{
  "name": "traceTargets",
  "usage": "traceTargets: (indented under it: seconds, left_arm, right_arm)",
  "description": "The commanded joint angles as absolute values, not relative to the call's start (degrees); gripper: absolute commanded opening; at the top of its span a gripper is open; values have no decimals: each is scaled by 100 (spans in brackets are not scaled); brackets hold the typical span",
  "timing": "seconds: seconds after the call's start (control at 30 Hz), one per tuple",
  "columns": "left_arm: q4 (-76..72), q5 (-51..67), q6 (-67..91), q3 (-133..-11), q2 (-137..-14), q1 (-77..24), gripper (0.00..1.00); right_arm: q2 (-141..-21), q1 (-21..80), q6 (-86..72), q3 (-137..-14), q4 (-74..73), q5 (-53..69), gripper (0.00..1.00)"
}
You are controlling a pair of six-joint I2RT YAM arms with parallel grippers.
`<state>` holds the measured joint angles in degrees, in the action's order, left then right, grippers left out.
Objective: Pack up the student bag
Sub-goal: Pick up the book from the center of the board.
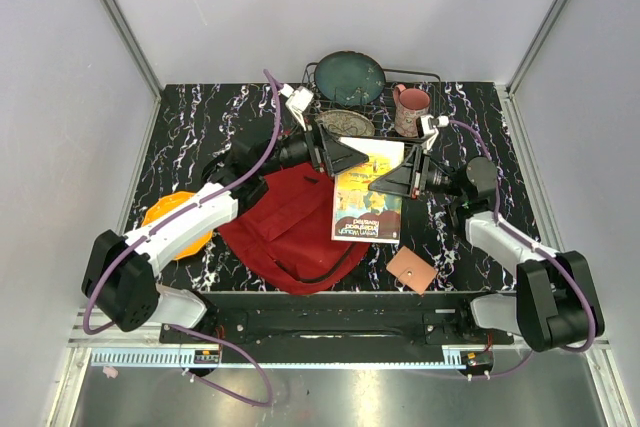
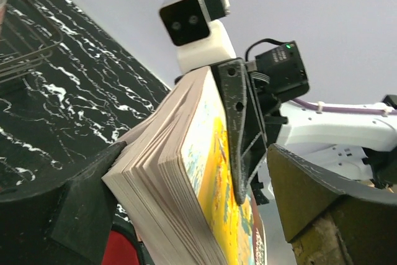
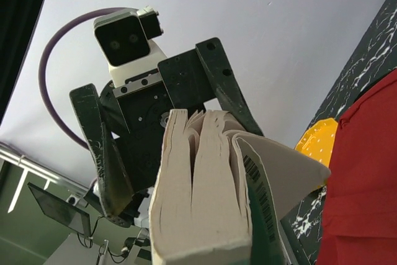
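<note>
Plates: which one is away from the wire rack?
The orange plate, beside the student bag, partly under the left arm. The teal plate and grey plate are back at the wire rack.

Overhead view: fixed high above the near edge, looking down on the whole worktop point(image 1: 200, 132). Left wrist view: very close, looking along its own jaws at the page edges of the book point(image 2: 186, 178), facing the right wrist camera point(image 2: 191, 23). Right wrist view: equally close, facing back at the left wrist camera point(image 3: 124, 38). All three views share the book; both wrist views catch the bag point(image 3: 366, 178) at the frame edge.
</note>
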<state>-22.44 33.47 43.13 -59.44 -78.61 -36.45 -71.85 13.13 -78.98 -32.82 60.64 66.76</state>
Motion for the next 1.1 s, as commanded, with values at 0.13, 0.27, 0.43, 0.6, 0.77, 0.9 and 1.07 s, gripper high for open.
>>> traceTargets:
  seconds: [0.13,0.27,0.43,0.6,0.77,0.9,1.07]
  left_arm:
    - [-2821,4315,4465,-6003,-7796,-3621,76]
    - [-2716,4324,4456,-6038,-7857,-3621,48]
    - [-2339,4202,4351,-6161,-7910,-3621,3]
    - [-1715,3096,4149,-6022,-7612,-3595,0]
    - [-678,1148,4315,-5705,-6576,-3270,0]
    - [-641,151,4789,-4977,-5644,-2980,0]
    - [-764,-562,5177,-4527,-4808,-2795,0]
  right_arm:
    - [-7400,1345,-8139,-3489,7075,6715,0]
    - [-7470,1353,-8104,-3542,7031,6820,3]
    - [-7506,1345,-8016,-3612,6830,6873,10]
    - [-7313,1336,-7412,-3551,5787,6506,75]
    - [-6192,1336,-5470,-3551,2424,4856,100]
    - [-5538,1336,-5079,-3253,1091,3701,100]
    - [-5773,1353,-5641,-2919,1624,4200,100]
